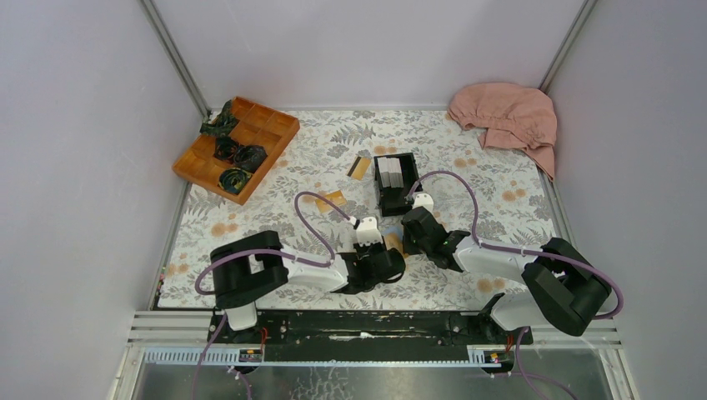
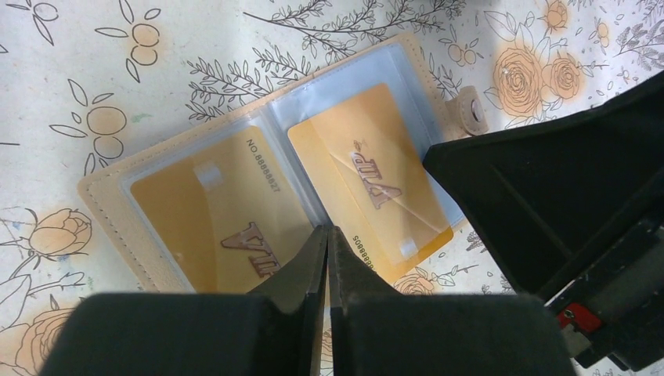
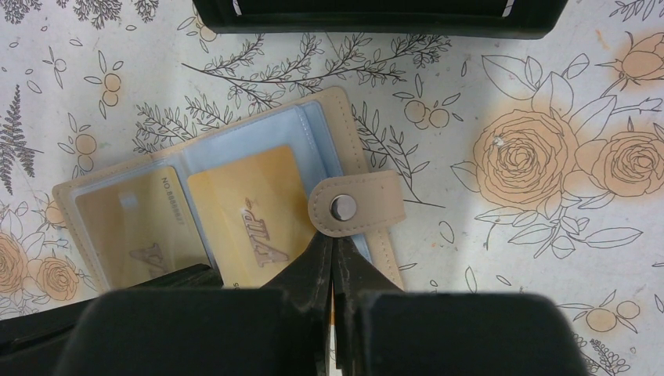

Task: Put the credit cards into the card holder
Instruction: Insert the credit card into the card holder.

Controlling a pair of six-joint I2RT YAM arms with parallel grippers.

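- Card holder [image 3: 341, 125]: tan leather; we find it lying open and flat on the floral table cover [image 1: 467, 158], clear sleeves up, between the two grippers and just in front of the black box [image 1: 394, 179]; snap tab [image 3: 352, 205] at its right edge.
- Sleeved credit cards: we count two, gold, side by side; left card [image 2: 196, 211] sits fully under its sleeve; right card [image 2: 368, 157] juts past the holder's near edge.
- Loose credit cards: banded card [image 1: 360, 167] just left of the box; plain card [image 1: 332, 200] nearer the arms, apart from the holder.
- Left gripper [image 2: 327, 239]: jaws drawn together, a thin slit between them; tips over the holder's near edge, between the two sleeved cards.
- Right gripper [image 3: 333, 249]: jaws closed; tips just under the snap tab, at the right card's edge; we cannot tell whether they pinch it.
- Wooden tray [image 1: 236, 148]: far left corner, dark items inside.
- Pink cloth [image 1: 506, 117]: bunched in the far right corner.
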